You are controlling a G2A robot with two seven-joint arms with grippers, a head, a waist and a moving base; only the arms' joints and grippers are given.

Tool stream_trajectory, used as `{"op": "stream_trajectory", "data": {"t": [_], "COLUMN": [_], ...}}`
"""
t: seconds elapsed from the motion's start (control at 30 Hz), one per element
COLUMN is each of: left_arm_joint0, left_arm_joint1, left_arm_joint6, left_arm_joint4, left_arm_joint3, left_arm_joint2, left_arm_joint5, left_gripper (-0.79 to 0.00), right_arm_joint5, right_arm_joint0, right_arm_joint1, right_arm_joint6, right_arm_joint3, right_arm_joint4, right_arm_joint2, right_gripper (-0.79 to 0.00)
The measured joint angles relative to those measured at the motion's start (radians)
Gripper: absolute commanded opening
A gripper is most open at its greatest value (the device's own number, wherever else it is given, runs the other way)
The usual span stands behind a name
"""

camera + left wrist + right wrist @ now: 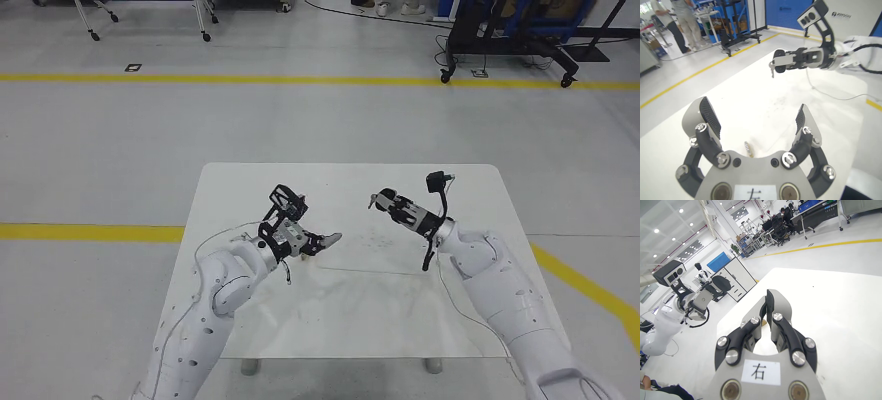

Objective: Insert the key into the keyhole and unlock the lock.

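My right gripper (776, 64) hangs above the middle of the white table (400, 320), shut on a small silver key (772, 69) whose blade points down. From its own wrist, the right gripper (767, 294) has its pads pressed together and the key is hidden. My left gripper (753, 102) is open over the table's left part, a short way from the right gripper (376, 200). A small brass-coloured lock (748, 149) lies on the table under the left gripper (322, 242), close to its palm and between the fingers, untouched.
A thin white cable (829, 95) from the right arm trails over the table. The table's far edge runs along a floor with yellow lines (300, 78). A dark wheeled frame (510, 40) stands far behind.
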Motion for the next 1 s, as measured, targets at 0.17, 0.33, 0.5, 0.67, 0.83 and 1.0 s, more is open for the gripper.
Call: {"op": "stream_trajectory", "data": {"t": [0.17, 0.33, 0.5, 0.67, 0.83, 1.0], "left_arm_joint0": [-0.040, -0.039, -0.027, -0.074, -0.110, -0.124], "left_arm_joint1": [-0.009, -0.008, -0.013, -0.011, -0.008, -0.007], "left_arm_joint6": [-0.100, -0.090, -0.093, -0.262, -0.359, -0.333], "left_arm_joint4": [-0.129, -0.125, -0.217, -0.717, -0.950, -0.916], "left_arm_joint3": [0.050, 0.049, 0.100, 0.219, 0.286, 0.301], "left_arm_joint2": [0.020, 0.019, 0.000, -0.053, -0.041, -0.018], "left_arm_joint5": [0.107, 0.099, 0.152, 0.024, -0.047, -0.063], "left_gripper": [0.000, 0.000, 0.000, 0.000, 0.000, -0.243], "right_arm_joint5": [0.005, 0.005, 0.010, -0.030, -0.049, -0.047], "right_arm_joint0": [0.005, 0.005, -0.014, -0.031, -0.003, 0.034], "right_arm_joint1": [-0.003, -0.003, -0.006, -0.018, -0.037, -0.053], "right_arm_joint6": [-0.003, -0.003, -0.015, 0.012, 0.089, 0.179], "right_arm_joint3": [0.010, 0.010, -0.014, -0.041, -0.006, 0.038], "right_arm_joint4": [0.023, 0.022, 0.039, 0.156, 0.341, 0.484], "right_arm_joint2": [-0.007, -0.007, -0.014, -0.049, -0.109, -0.154], "right_gripper": [-0.785, -0.785, -0.785, -0.785, -0.785, -0.785]}}
